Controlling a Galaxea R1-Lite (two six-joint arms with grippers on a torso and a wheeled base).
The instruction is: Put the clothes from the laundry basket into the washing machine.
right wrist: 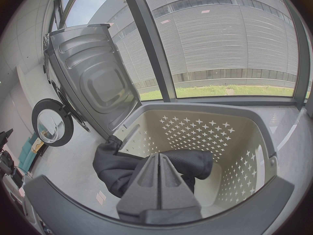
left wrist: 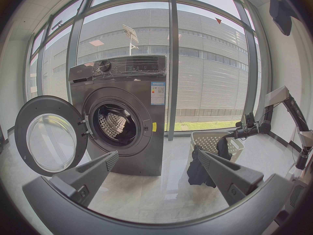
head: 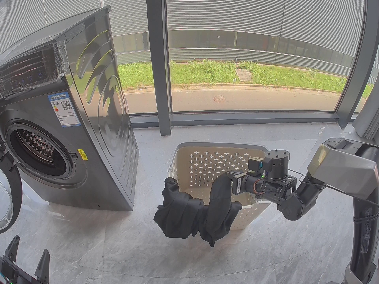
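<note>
Pale marble floor [head: 276,249] runs up to tall windows [head: 252,40], and the right gripper [head: 233,183] hangs above the near part of the laundry basket [head: 213,158]. Its fingers [right wrist: 150,173] are pressed together with no gap between them in the right wrist view, pinching a fold of a black garment [head: 189,213]. From that grip the cloth arches up and over, then drops below the gripper. It drapes across the basket's rim on the side facing the washing machine [head: 98,111] and bunches in a heavy lump outside the wall, above the floor. The pinched fold itself is hidden behind the fingers, and the cloth and gripper cover part of the basket's bottom. Around them, the star-punched cream walls and a strip of pale bottom show. The machine stands well off to the gripper's left, its round door [left wrist: 49,137] swung fully open and cut off at the head view's edge. Inside the drum [left wrist: 114,128], a dark shape lies low against the metal; I cannot tell what it is. The left gripper [left wrist: 156,155] sits low and well apart from the basket, facing the machine's opening, its fingers spread wide and touching nothing.
</note>
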